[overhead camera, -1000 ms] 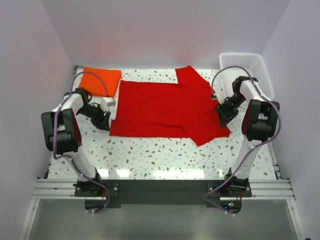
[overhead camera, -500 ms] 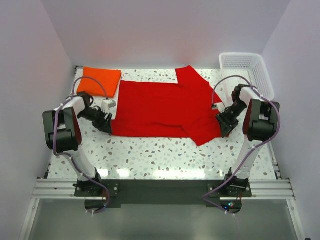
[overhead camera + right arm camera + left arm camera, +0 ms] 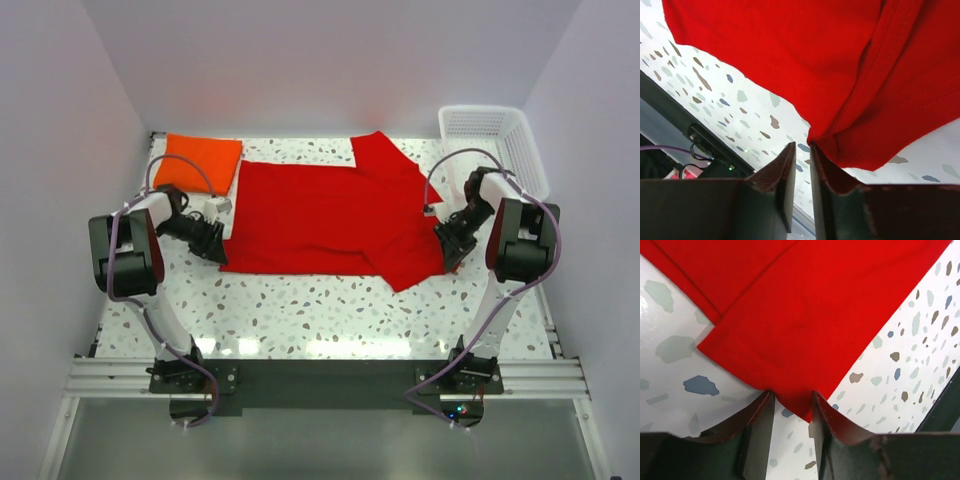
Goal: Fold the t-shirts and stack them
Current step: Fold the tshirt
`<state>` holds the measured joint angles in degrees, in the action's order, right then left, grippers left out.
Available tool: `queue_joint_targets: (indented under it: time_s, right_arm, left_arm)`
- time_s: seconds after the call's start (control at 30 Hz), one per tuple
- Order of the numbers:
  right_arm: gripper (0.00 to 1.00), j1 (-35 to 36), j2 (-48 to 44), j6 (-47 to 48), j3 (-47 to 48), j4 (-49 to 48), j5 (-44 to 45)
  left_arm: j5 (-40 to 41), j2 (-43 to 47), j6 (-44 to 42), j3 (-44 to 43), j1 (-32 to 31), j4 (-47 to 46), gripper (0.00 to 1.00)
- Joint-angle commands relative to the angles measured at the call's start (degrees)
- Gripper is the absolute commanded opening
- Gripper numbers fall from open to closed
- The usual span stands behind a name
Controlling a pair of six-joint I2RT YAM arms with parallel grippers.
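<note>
1. The left pincer (image 3: pixel 791 397) stood about a third open, low over the table (image 3: pixel 670 350), with a strip of speckled top showing between its two fingers.
2. In that gap lay the near left corner of the red t-shirt (image 3: pixel 805 315), its edges touching both inner faces. The corner's tip reached only part way down the gap.
3. Ahead of the left pincer's fingertips the red cloth spread flat, with a second layer's edge lying across it farther on.
4. The right pincer (image 3: pixel 801 147) was narrow, its fingers almost together. A bunched edge of the same red t-shirt lay at the tip of one finger, with creases running into that point.
5. Ahead of the right pincer lay a hemmed fold of red cloth. Bare speckled table ran off to one side of the fingers.
6. Between the two pincers the red t-shirt lay spread on the table, and one sleeve pointed away from them toward the far edge.
7. Beyond the left pincer, toward the far left corner, the orange t-shirt (image 3: pixel 200 160) lay as a folded pad, close beside the red one; whether the two touched could not be told.
8. Beyond the right pincer, at the far right corner, stood a white lattice basket (image 3: pixel 520 130).
</note>
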<state>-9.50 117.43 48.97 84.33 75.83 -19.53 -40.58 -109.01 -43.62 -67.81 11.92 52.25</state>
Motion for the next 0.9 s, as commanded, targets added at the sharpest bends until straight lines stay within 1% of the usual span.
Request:
queue_joint_targets:
  time_s: [0.0, 0.03, 0.07, 0.1, 0.13, 0.17, 0.27, 0.3, 0.33, 0.4, 0.43, 0.5, 0.57, 0.67, 0.87]
  right_arm:
    - [0.19, -0.3, -1.1, 0.4, 2.4, 1.9, -2.0]
    - [0.17, -0.3, -1.1, 0.8, 2.6, 2.0, -1.9]
    - [0.12, -0.5, -1.2, 0.9, 2.7, 2.4, -2.0]
    - [0.09, -0.6, -1.3, 1.0, 2.8, 2.7, -1.8]
    - [0.06, -0.7, -1.3, 1.3, 2.9, 2.7, -1.6]
    - [0.01, -0.8, -1.4, 1.4, 3.0, 2.9, -1.3]
    - [0.0, -1.1, -1.8, 1.0, 2.9, 2.1, 0.2]
    - [0.1, -1.2, -1.9, 0.8, 2.9, 2.0, 0.2]
    - [0.17, -1.3, -2.0, -0.1, 3.0, 1.9, -0.1]
    - [0.26, -1.3, -2.6, -1.2, 3.0, 0.7, -0.6]
    - [0.29, -1.2, -2.7, -2.6, 3.2, 0.3, -0.9]
    - [0.31, -1.3, -2.5, -3.7, 3.3, -0.4, -1.3]
    - [0.37, -1.3, -2.0, -4.8, 3.6, -1.0, -1.3]
    - [0.39, -1.3, -1.7, -5.8, 3.3, -2.9, -1.1]
    - [0.34, -1.3, -0.4, -6.3, 3.7, -4.5, -0.2]
  left_arm:
    - [-2.2, -1.1, 0.9, -1.7, 0.0, -0.9, 0.38]
    - [-2.2, -1.2, 1.0, -1.8, 0.0, -0.7, 0.36]
    - [-2.2, -1.3, 0.8, -2.1, 0.1, -0.3, 0.3]
    - [-2.4, -1.6, 0.9, -2.3, 0.1, -0.1, 0.27]
    - [-2.4, -1.6, 0.9, -2.4, 0.0, 0.1, 0.22]
    - [-2.4, -1.6, 0.8, -2.3, 0.0, 0.0, 0.2]
    - [-2.3, -1.6, 0.9, -2.2, 0.1, 0.0, 0.17]
    - [-2.4, -1.7, 1.0, -2.3, 0.0, 0.2, 0.18]
    - [-2.4, -1.7, 0.8, -2.2, 0.0, 0.0, 0.22]
    - [-2.4, -1.5, 1.0, -2.0, 0.1, -0.2, 0.24]
    - [-2.4, -1.3, 1.2, -2.0, 0.0, -0.4, 0.24]
    - [-2.7, -1.4, 1.3, -2.0, 0.1, -0.3, 0.24]
    - [-2.7, -1.3, 1.3, -1.8, 0.0, -0.5, 0.25]
    - [-2.7, -1.3, 1.5, -1.9, 0.1, -0.6, 0.26]
    - [-2.6, -1.1, 2.0, -1.5, 0.0, -0.9, 0.27]
